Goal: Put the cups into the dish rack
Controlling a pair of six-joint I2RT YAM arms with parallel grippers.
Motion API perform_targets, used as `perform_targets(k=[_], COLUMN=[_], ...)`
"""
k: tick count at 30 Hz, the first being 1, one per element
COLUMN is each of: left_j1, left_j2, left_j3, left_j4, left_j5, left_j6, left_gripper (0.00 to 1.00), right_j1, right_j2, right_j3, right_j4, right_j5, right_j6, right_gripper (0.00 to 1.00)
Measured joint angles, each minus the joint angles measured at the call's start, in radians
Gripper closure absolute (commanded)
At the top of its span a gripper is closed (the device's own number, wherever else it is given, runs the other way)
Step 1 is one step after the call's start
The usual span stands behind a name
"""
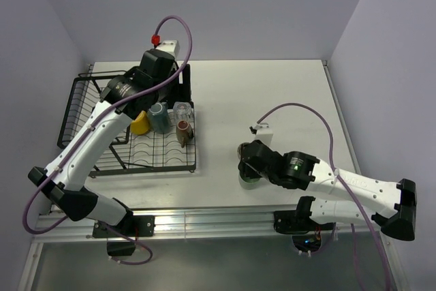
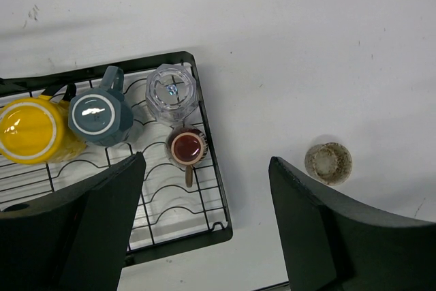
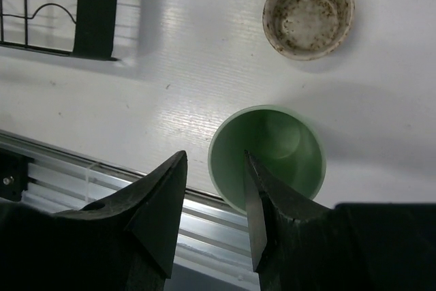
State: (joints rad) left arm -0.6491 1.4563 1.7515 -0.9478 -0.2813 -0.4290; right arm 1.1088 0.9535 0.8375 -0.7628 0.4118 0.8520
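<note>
The right gripper is hovering with its jaws parted astride the rim of the green tumbler, which is standing on the table right of the dish rack, probably to pinch its wall, while the left gripper is hanging spread and empty above the rack.

Robotics lab test cell, by every sign: bare pale lilac partition walls boxing in a plain white tabletop, ribbed aluminium mounting rail along its near edge, loose purple cables.
</note>
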Motion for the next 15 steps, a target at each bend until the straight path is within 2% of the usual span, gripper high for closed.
perform_targets(k=[15], left_j1=[0.000], left_j2=[-0.014], left_j3=[-0.005], left_j4=[0.001], left_j5=[0.000], left_j6=[0.000], left_gripper=[0.20], right_j1=[0.029], right_j2=[0.097], right_j3=[-0.060], right_j4=[0.035], right_j5=[0.003], right_j6=[0.023], right_gripper=[0.53])
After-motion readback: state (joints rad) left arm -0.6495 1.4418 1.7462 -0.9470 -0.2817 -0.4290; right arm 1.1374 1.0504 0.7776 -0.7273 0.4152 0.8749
